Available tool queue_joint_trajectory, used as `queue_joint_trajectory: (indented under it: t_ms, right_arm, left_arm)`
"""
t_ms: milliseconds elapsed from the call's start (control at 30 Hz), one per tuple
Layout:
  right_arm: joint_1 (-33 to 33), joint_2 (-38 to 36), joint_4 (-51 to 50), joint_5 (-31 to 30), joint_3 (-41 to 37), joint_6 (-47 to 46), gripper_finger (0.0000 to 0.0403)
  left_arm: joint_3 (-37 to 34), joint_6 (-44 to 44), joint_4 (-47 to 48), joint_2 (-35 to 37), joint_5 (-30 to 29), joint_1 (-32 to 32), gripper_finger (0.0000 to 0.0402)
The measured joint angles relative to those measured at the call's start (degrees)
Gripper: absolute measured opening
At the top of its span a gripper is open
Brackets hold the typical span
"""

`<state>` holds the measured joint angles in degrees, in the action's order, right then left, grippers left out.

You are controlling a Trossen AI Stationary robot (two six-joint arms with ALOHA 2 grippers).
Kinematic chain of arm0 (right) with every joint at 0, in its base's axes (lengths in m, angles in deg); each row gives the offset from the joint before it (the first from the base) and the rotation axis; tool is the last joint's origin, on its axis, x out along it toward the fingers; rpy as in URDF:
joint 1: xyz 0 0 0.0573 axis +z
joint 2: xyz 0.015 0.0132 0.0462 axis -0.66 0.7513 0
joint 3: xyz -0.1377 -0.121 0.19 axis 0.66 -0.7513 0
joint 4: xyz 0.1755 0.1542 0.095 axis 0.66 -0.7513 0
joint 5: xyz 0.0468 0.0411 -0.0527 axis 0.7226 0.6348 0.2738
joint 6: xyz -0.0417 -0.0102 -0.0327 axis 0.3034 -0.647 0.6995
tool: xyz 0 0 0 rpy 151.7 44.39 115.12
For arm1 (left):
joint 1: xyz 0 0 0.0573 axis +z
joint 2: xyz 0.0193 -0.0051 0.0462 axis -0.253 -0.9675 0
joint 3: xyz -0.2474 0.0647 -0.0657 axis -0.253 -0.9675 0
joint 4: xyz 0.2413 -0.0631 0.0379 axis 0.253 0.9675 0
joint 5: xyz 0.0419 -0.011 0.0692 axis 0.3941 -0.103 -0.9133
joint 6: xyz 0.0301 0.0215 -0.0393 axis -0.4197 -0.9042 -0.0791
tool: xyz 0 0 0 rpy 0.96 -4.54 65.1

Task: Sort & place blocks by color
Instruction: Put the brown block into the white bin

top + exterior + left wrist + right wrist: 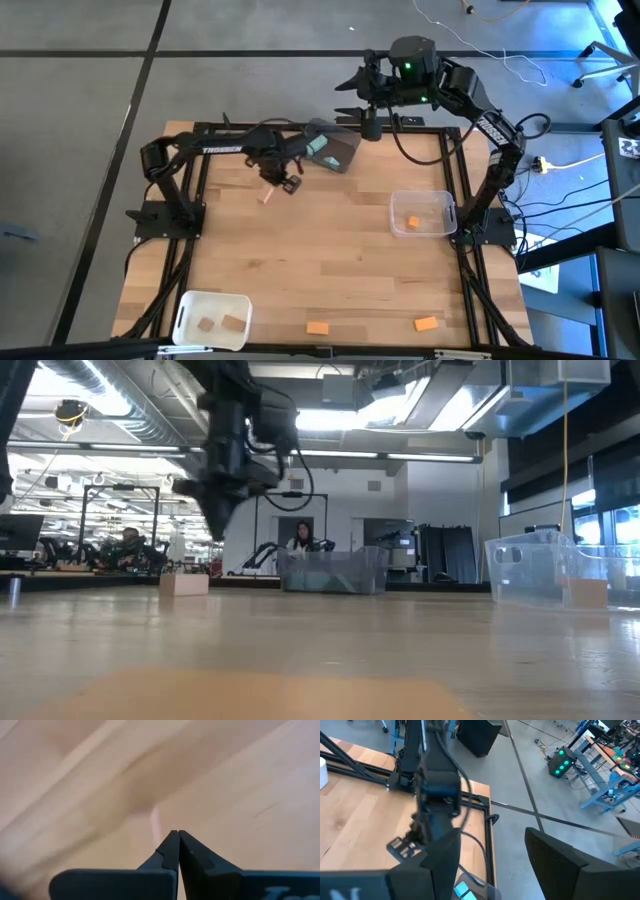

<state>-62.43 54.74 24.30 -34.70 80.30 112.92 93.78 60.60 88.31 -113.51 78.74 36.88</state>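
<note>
The left gripper (288,184) hangs low over the far part of the wooden table (330,260), and its two dark fingers (170,851) are pressed together with nothing between them. One tan block (266,195) lies on the table just beside it. The right gripper (349,96) is up high past the far edge of the table, with its fingers spread wide and nothing in them. There are three bins. The white bin (190,302) sits at the near left corner and holds two tan blocks (221,323). The clear bin (447,215) sits on the right side and holds one orange block (412,222). The dark grey bin (346,152) sits at the far edge and holds teal blocks (316,146), but I cannot count them. Two orange blocks (317,328) lie loose on the table near the front edge, well apart from each other.
</note>
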Motion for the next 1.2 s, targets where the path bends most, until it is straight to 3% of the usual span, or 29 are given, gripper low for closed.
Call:
queue_joint_trajectory:
  t_ms: [100, 300, 767, 967, 1200]
  right_arm:
    - [0.0, 0.0, 0.03, -0.01, 0.0, 0.02, 0.0225]
    - [0.0, 0.0, 0.09, -0.01, 0.0, 0.04, 0.0225]
    - [0.0, 0.0, 0.09, 0.0, 0.0, 0.06, 0.0225]
    - [-0.01, 0.0, 0.09, -0.02, 0.0, 0.06, 0.0225]
    - [-0.02, 0.0, 0.09, -0.01, 0.0, 0.06, 0.0225]
  left_arm:
    - [-0.06, 5.76, 6.71, 1.68, -2.2, -2.42, 0.0]
    - [-0.04, 12.95, 6.84, 2.79, -1.95, -5.41, 0.0]
    - [-0.07, 16.79, 8.19, 2.76, -1.77, -6.03, 0.0006]
    - [-1.59, 16.43, 6.72, 2.76, 0.19, -4.54, 0.0081]
    - [-10.94, 10.87, -4.13, 2.73, 1.13, -4.21, 0.0182]
